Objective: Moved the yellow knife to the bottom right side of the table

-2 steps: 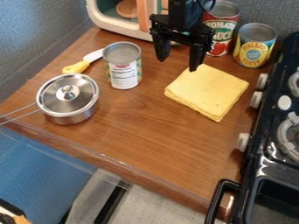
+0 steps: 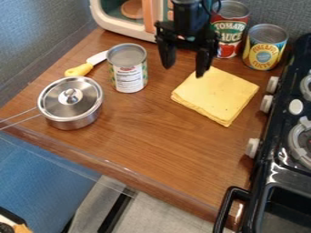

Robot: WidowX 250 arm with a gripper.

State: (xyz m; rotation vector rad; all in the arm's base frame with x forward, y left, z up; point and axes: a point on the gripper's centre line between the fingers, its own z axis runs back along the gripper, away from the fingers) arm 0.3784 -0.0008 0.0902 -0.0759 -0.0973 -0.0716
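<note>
Above the table's point(image 2: 152, 136) far side | gripper point(image 2: 184, 71) hangs pointing down | fingers apart

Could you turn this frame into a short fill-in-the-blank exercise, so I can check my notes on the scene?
1. The knife has a handle whose color is ____.
2. The pot at the left of the table is covered with a metal ____.
3. The claw hangs over the far part of the table with its two fingers ____.
4. The appliance to the right of the yellow cloth is a ____.

Missing words: yellow; lid; apart; stove.
</note>
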